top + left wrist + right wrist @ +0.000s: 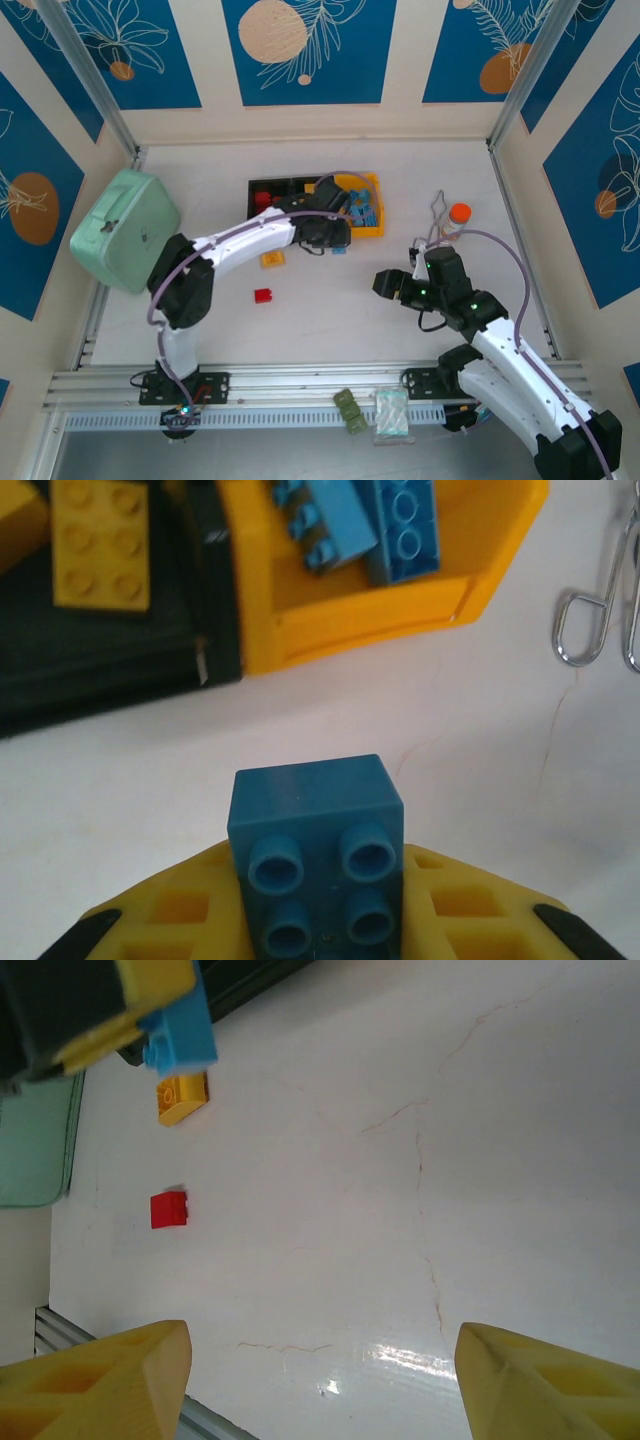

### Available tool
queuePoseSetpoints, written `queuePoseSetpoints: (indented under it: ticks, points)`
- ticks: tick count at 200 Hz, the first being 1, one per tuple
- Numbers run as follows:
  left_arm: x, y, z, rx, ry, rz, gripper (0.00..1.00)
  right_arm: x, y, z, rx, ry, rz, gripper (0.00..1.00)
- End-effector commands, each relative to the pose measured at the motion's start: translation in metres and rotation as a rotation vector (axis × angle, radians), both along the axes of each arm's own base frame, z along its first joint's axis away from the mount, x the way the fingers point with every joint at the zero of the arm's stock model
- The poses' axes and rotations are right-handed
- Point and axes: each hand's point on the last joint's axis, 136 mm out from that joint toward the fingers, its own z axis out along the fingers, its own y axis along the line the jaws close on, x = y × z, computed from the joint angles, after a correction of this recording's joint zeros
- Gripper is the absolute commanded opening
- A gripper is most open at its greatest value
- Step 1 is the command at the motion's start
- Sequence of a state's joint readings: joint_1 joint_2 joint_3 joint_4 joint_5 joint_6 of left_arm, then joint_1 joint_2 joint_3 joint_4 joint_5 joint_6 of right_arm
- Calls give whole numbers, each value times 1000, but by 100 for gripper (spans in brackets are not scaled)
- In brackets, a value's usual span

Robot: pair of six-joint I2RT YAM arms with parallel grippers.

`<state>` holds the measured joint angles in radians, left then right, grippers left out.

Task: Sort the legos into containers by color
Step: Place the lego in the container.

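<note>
Between left fingers [170, 920], blue lego [316, 810] studs camera-ward

Text, numbers, brands: none legible.
Studs of blue brick [316, 820]: no lettering can be made out.
Wall panels [300, 50]: leaf pattern, no words.

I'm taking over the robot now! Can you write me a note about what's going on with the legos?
Left gripper: shut on a blue brick, held just in front of the yellow bin.
Right gripper: open and empty, above the table.
Done: blue bricks lie in the yellow bin, a yellow brick in the black bin beside it, and something red in the far black bin.
Left: drop the held blue brick in the yellow bin, then sort the loose yellow brick and loose red brick on the table.
</note>
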<state>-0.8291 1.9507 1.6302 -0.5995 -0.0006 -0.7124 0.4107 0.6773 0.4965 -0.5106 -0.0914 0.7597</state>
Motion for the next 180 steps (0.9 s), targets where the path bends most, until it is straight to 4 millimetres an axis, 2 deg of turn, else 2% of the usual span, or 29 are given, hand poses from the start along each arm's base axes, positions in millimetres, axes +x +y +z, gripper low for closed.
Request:
queuePoseSetpoints:
  ticks: [1, 46, 89, 112, 154, 180]
  points:
    - [8, -15, 6, 32, -2, -55, 20, -9, -1, -7, 12, 32, 8, 71]
    - [45, -38, 10, 35, -34, -51, 20, -14, -7, -11, 14, 44, -19, 71]
    - [93, -41, 5, 99, -125, -14, 20, -18, -8, -18, 22, 64, -25, 71]
    - [117, -44, 10, 95, -178, 2, 21, -19, -10, -18, 21, 66, -29, 71]
    - [148, -43, 5, 50, -204, 38, 24, -22, -13, -17, 17, 63, -38, 71]
    - [160, -47, 7, -2, -215, 37, 32, -23, -15, -18, 12, 68, -44, 71]
